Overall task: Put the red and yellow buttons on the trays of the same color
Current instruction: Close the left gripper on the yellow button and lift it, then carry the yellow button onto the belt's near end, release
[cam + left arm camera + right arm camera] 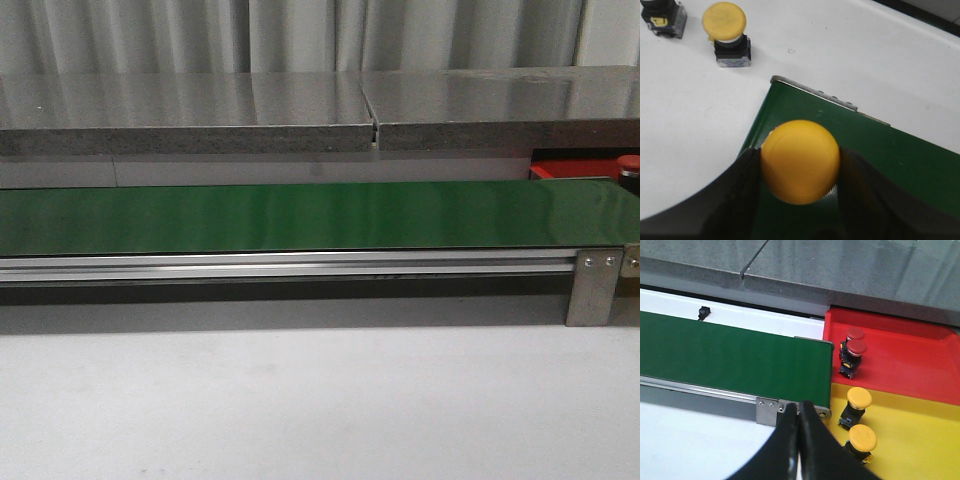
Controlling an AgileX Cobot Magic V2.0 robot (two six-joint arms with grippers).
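- The left gripper (800, 172) is pointing down over the corner of the green belt (890, 165), its two dark fingers (747, 195) closing on the sides of a yellow button (800, 161) and holding it by the domed cap.
- The right gripper (799, 440) is hanging over the white tabletop (690, 440) just beside the belt's metal end bracket (767, 411), its fingers pressed together with nothing between them.
- The left wrist view alone is showing a second yellow button (726, 31) standing upright on the tabletop near the belt corner, and part of another button body (662, 17) at the frame edge.
- The right wrist view alone is showing two red buttons (854, 352) sitting on the red tray (910, 365) and two yellow buttons (859, 417) on the yellow tray (920, 430), both trays lying just past the belt end.
- The front view is showing neither arm; only a strip of red tray (575, 169) and one red cap (628, 165) are peeking in beyond the belt.
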